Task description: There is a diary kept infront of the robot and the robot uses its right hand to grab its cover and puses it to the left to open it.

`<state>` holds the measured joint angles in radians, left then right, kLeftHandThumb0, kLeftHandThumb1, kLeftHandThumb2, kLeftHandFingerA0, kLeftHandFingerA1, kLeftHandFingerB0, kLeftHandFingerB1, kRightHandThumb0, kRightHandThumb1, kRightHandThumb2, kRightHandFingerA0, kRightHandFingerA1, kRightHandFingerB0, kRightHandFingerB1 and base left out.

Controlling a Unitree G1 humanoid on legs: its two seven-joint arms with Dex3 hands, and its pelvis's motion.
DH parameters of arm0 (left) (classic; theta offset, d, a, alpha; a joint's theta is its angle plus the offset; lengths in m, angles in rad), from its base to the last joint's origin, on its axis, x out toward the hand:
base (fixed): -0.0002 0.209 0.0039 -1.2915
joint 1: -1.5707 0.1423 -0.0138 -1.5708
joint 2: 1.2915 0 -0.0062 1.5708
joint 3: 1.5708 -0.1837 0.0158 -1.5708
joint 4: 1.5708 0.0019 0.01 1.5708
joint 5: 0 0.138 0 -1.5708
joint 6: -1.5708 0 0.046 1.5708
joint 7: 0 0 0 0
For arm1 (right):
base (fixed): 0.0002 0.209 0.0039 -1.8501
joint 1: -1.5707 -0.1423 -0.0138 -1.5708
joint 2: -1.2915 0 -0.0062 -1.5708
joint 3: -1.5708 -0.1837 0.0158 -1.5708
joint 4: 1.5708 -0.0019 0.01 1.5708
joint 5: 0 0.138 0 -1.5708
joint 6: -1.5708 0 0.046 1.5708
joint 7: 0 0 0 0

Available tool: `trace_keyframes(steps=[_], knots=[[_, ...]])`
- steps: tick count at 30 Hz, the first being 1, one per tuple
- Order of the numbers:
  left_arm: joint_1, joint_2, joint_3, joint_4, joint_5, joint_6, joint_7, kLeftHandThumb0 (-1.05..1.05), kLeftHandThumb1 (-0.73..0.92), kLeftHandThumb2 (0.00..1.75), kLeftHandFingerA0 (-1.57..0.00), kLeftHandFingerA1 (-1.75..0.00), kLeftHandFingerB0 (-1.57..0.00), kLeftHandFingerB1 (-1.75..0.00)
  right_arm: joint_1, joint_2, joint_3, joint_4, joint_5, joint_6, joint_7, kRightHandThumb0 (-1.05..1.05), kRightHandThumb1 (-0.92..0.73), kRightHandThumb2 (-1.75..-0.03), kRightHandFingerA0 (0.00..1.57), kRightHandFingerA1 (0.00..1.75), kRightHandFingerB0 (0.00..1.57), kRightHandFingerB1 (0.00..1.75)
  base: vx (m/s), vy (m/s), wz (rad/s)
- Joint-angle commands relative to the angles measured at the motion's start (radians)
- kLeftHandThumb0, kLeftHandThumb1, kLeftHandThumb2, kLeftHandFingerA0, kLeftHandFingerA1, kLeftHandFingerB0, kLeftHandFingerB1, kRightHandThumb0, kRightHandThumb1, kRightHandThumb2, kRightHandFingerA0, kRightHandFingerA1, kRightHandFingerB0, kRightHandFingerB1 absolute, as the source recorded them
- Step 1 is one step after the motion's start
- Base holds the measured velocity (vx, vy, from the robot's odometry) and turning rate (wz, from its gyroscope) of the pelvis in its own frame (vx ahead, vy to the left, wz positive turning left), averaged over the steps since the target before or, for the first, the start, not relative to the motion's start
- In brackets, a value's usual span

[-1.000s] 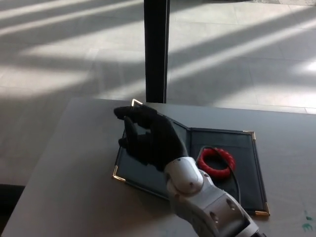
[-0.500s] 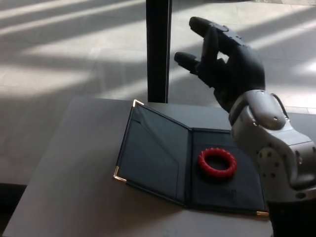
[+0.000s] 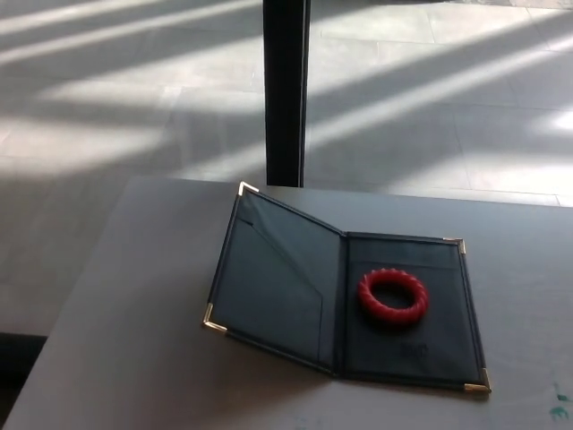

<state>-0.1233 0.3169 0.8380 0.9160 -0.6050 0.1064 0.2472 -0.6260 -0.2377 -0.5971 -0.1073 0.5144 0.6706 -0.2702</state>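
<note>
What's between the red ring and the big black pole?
In the head view, only the diary's dark inside and bare grey table lie between the red ring and black pole.

I seem to be in a sunlit lobby or office: pale tiled floor (image 3: pixel 430 107), dark pillar (image 3: pixel 285 90), grey desk (image 3: pixel 125 340).

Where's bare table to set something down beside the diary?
Left of the diary, a wide bare strip of table runs to its left edge. A narrower strip lies right of the diary. The red ring sits on the diary's right half.
</note>
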Motion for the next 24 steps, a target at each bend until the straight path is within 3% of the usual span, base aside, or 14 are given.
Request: trace_keyframes(steps=[1,2,3,4,5,6,8,9,14,16,17,21,22,24], knots=[[0.024,0.047,0.013,0.001,0.003,-0.014,0.004,-0.91,0.92,0.98,-0.36,-0.87,-0.25,-0.7,0.261,-0.164,-0.34,-0.016,0.136,-0.004,0.132,-0.72,-0.92,-0.68,0.48,0.57,0.42,0.51,0.0,0.0,0.0],[0.026,0.046,0.015,-0.005,0.001,-0.013,0.002,-0.92,0.92,0.96,-0.35,-0.92,-0.28,-0.74,0.321,-0.178,-0.397,0.044,0.141,-0.032,0.17,-0.74,-0.73,-1.05,0.47,0.66,0.43,0.61,0.0,0.0,0.0],[0.026,0.047,0.012,-0.007,0.005,-0.009,0.007,-0.92,0.92,0.98,-0.36,-0.91,-0.25,-0.71,0.352,-0.186,-0.421,0.077,0.139,-0.052,0.193,-0.74,-0.92,-0.7,0.53,0.61,0.45,0.54,0.0,0.0,0.0],[0.03,0.042,0.011,-0.018,0.005,-0.011,0.01,-0.91,0.92,0.99,-0.36,-0.9,-0.26,-0.71,0.375,-0.192,-0.441,0.106,0.127,-0.067,0.193,-0.77,-0.7,-1.07,0.54,0.68,0.49,0.63,0.0,0.0,0.0],[0.03,0.041,0.011,-0.019,0.005,-0.011,0.01,-0.91,0.92,0.99,-0.36,-0.9,-0.26,-0.71,0.379,-0.194,-0.443,0.11,0.128,-0.068,0.195,-0.77,-0.7,-1.07,0.54,0.68,0.49,0.63,0.0,0.0,0.0],[0.031,0.048,0.017,-0.016,-0.002,-0.01,-0.004,-0.92,0.92,0.98,-0.35,-0.91,-0.25,-0.72,0.396,-0.186,-0.485,0.157,0.129,-0.097,0.179,-0.78,-0.89,-0.67,0.72,0.69,0.61,0.61,0.0,0.0,0.0],[0.032,0.046,0.015,-0.021,0.001,-0.006,0.007,-0.83,0.9,1.26,-0.39,-0.84,-0.29,-0.7,0.443,-0.179,-0.521,0.189,0.126,-0.13,0.193,-0.78,-0.92,-0.67,0.73,0.73,0.62,0.64,0.0,0.0,0.0],[0.026,0.049,0.021,-0.003,-0.003,-0.018,-0.003,-0.92,0.92,0.96,-0.35,-0.92,-0.28,-0.73,0.467,-0.168,-0.537,0.2,0.131,-0.151,0.209,-0.82,-0.91,-0.68,0.68,0.75,0.58,0.65,0.0,0.0,0.0],[0.02,0.053,0.018,0.009,0.001,-0.017,0.001,-0.92,0.92,1.01,-0.35,-0.86,-0.25,-0.69,0.548,-0.129,-0.586,0.35,0.094,-0.293,0.229,-0.8,-0.92,-0.74,0.76,0.88,0.62,0.77,0.0,0.0,0.0],[0.019,0.051,0.016,0.002,0.005,-0.014,0.018,-0.9,0.92,0.98,-0.36,-0.89,-0.27,-0.72,0.557,-0.119,-0.597,0.391,0.087,-0.318,0.207,-0.73,-0.76,-1.2,0.77,0.92,0.64,0.81,0.0,0.0,0.0],[0.019,0.048,0.017,0.002,0.003,-0.016,0.015,-0.91,0.92,1.01,-0.34,-0.88,-0.24,-0.69,0.562,-0.118,-0.595,0.424,0.08,-0.343,0.212,-0.77,-0.92,-0.75,0.67,0.96,0.56,0.79,0.0,0.0,0.0],[0.017,0.041,0.013,0.001,0.003,-0.013,0.013,-0.89,0.92,1.0,-0.36,-0.9,-0.24,-0.69,0.579,-0.107,-0.59,0.475,0.07,-0.375,0.203,-0.77,-0.92,-0.77,0.71,1.0,0.57,0.84,0.0,0.0,0.0],[0.019,0.036,0.017,0.002,-0.003,-0.018,0.002,-0.91,0.92,1.0,-0.36,-0.88,-0.27,-0.71,0.582,-0.094,-0.596,0.489,0.08,-0.375,0.199,-0.71,-0.75,-1.19,0.74,0.97,0.62,0.85,0.0,0.0,0.0],[0.023,0.033,0.019,0.0,-0.007,-0.019,-0.007,-0.9,0.92,0.99,-0.35,-0.87,-0.25,-0.7,0.579,-0.084,-0.6,0.502,0.086,-0.376,0.188,-0.68,-0.74,-1.17,0.74,0.96,0.59,0.82,0.0,0.0,0.0]])
